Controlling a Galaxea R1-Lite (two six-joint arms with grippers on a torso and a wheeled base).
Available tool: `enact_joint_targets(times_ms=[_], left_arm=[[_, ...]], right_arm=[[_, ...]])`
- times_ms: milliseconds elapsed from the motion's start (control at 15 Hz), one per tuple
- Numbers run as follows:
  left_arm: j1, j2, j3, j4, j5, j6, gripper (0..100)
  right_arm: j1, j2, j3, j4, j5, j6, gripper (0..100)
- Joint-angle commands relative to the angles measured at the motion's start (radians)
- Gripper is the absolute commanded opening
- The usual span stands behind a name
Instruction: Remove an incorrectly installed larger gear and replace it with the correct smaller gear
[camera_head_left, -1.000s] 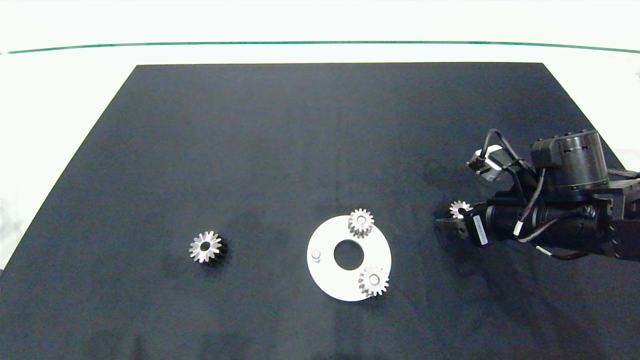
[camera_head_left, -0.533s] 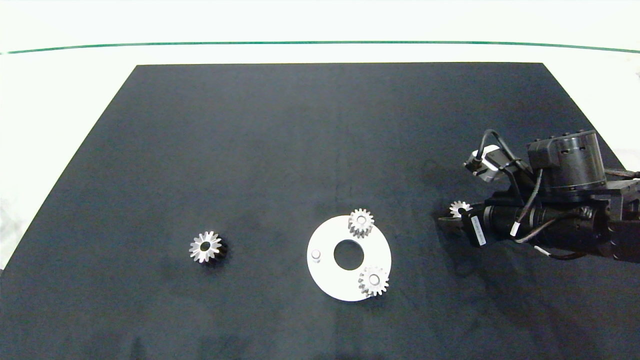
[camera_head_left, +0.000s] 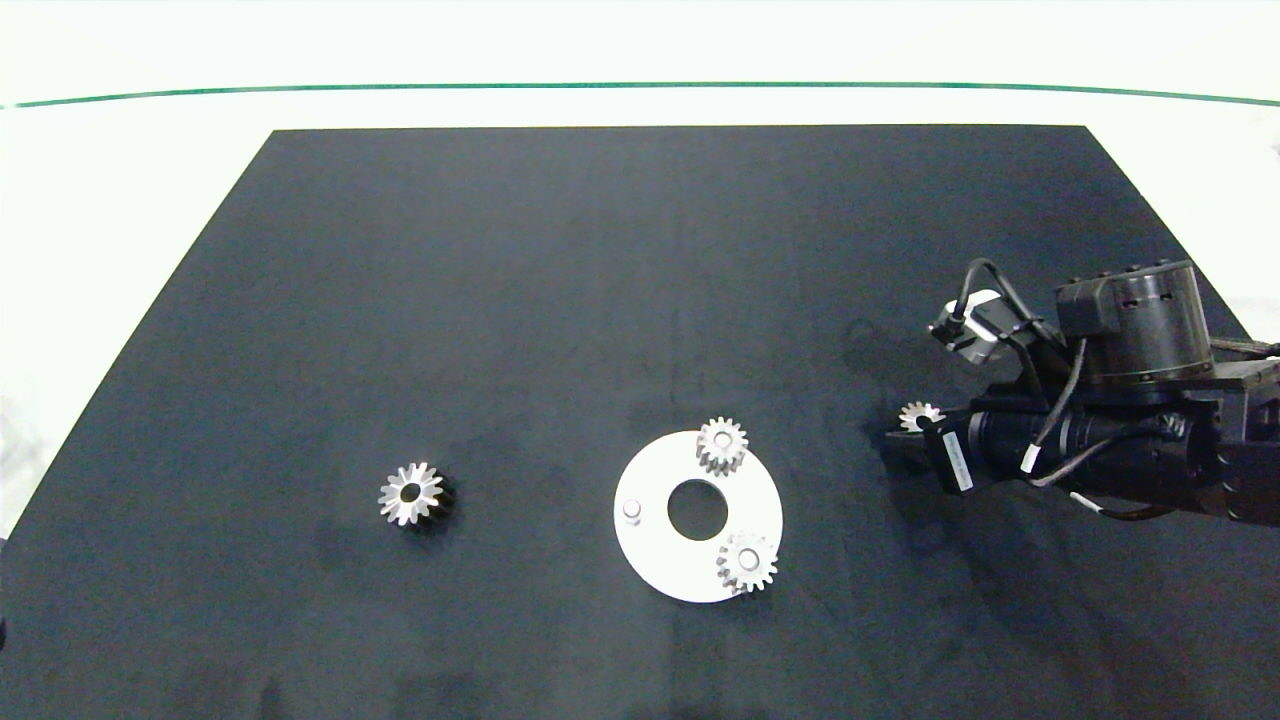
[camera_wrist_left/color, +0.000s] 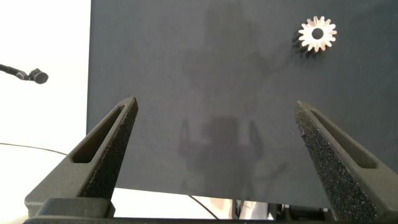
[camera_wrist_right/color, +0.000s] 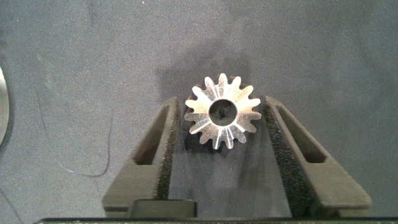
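We see the left gripper (camera_wrist_left/color: 217, 155) only in its own wrist view, where its two fingers (camera_wrist_left/color: 106, 149) stand spread wide apart with nothing between them, above the near left part of the black mat (camera_head_left: 560, 280) and the pale bench (camera_head_left: 100, 200) at the mat's left edge. Beyond those fingers lies the larger gear (camera_head_left: 410, 493), flat on the mat, well in from the left edge and toward the near edge, with its long pointed teeth and open bore facing up.

To its right, close to the near edge and about midway along it, rests the white disc (camera_head_left: 655, 560) with a round hole in the middle. One small gear (camera_head_left: 747, 562) sits on the disc's near right rim and another (camera_head_left: 722, 445) on its far rim, both overhanging the edge a little. A bare peg (camera_head_left: 631, 510) stands on the disc's left side.

Further toward the right edge, the right gripper (camera_wrist_right/color: 217, 118) is down at the mat, its arm coming in from the right. The smaller gear (camera_wrist_right/color: 222, 111) lies flat between its fingers (camera_wrist_right/color: 166, 140), teeth touching or all but touching the pads on both sides; we cannot tell whether the jaws have closed on it.
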Motion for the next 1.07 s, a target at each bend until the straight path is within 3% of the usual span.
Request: enact_joint_targets(times_ms=[67,1067], left_arm=[[0.0,0.001,0.0,0.005,0.001,0.0,100],[0.0,-0.014,0.011,0.005,0.001,0.0,100]], right_arm=[[0.0,-0.004,0.002,-0.001,-0.009,0.0,47],[-0.001,-0.021,0.025,-0.001,-0.009,0.003,19]])
